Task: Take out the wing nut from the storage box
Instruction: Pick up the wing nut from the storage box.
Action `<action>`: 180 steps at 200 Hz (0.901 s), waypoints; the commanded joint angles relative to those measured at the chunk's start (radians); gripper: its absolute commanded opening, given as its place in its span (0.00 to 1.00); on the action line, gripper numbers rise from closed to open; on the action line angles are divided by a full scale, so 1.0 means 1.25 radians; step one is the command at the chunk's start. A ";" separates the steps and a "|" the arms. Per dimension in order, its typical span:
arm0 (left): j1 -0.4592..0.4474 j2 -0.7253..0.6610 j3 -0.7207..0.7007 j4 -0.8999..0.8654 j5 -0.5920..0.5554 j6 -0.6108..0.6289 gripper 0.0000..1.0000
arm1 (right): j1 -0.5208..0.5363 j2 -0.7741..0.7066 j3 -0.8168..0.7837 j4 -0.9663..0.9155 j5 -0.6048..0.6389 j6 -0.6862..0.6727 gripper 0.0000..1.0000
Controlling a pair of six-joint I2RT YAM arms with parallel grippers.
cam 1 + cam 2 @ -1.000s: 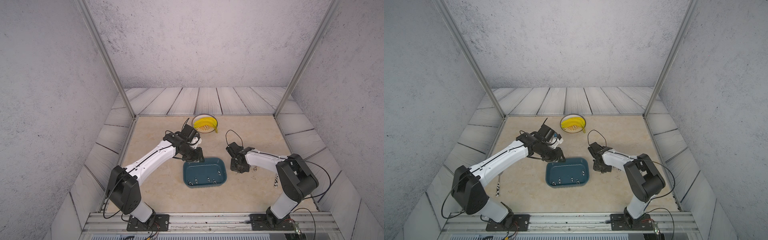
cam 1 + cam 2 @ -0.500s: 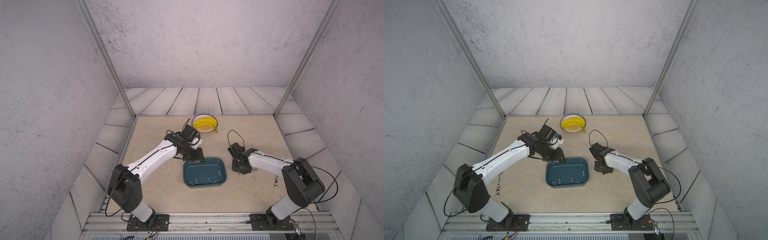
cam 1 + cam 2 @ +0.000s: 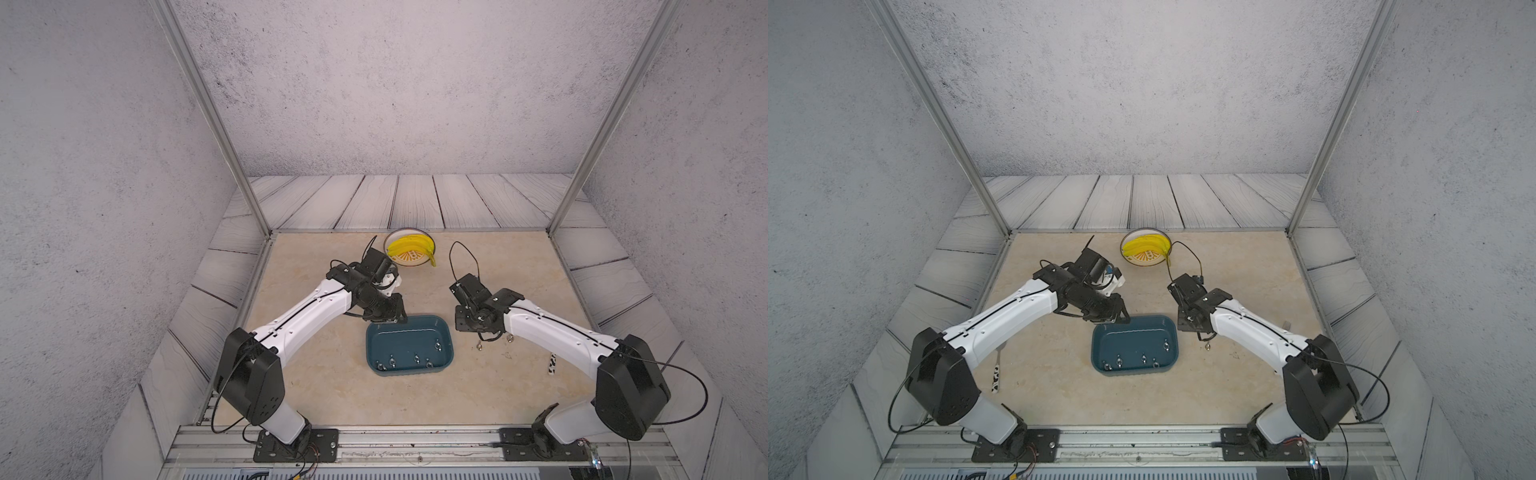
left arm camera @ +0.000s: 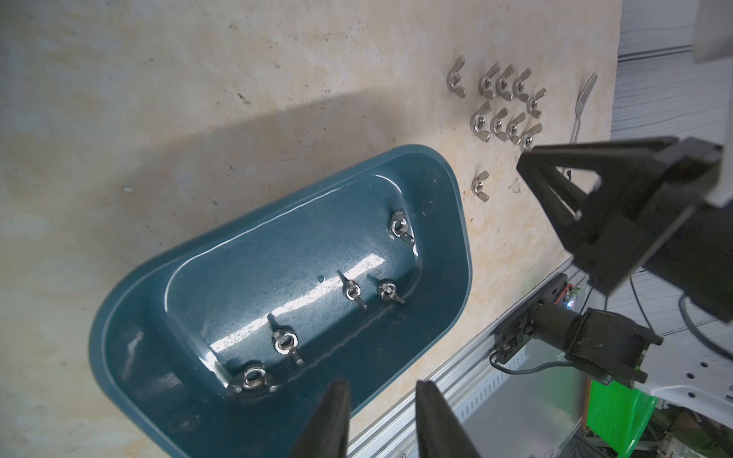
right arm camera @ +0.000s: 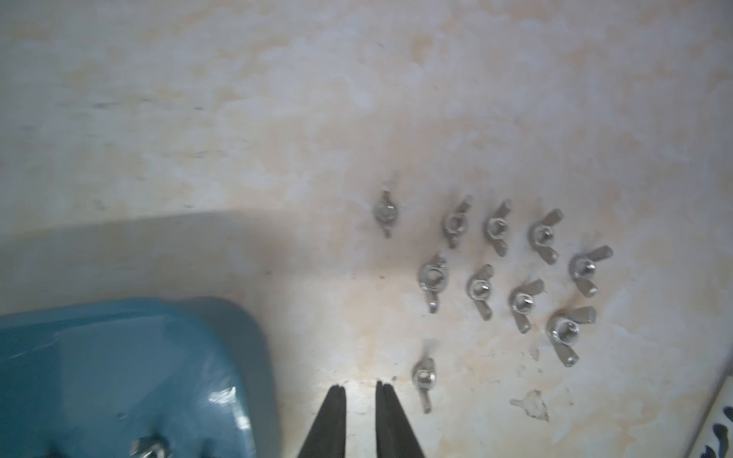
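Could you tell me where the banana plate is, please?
In both top views, the plate sits centrally at the far edge, beyond the storage box.

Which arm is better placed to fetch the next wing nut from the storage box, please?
Probably right: the right hand is empty, slightly open, just beside the storage box. The left hand hovers above the box's far rim, not touching it.

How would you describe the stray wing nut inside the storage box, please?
On the table, find the teal storage box. Four wing nuts line its wall nearest the robot's bases; the stray wing nut lies alone, nearer the right arm.
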 commanded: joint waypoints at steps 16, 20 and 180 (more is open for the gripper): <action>0.081 -0.049 -0.064 0.017 0.010 -0.042 0.35 | 0.124 0.087 0.087 -0.062 0.041 0.023 0.21; 0.086 -0.053 -0.065 0.014 0.006 -0.041 0.35 | 0.131 0.100 0.094 -0.065 0.045 0.025 0.22; 0.102 -0.059 -0.076 -0.010 0.004 -0.026 0.35 | 0.145 0.356 0.189 -0.076 0.037 0.086 0.32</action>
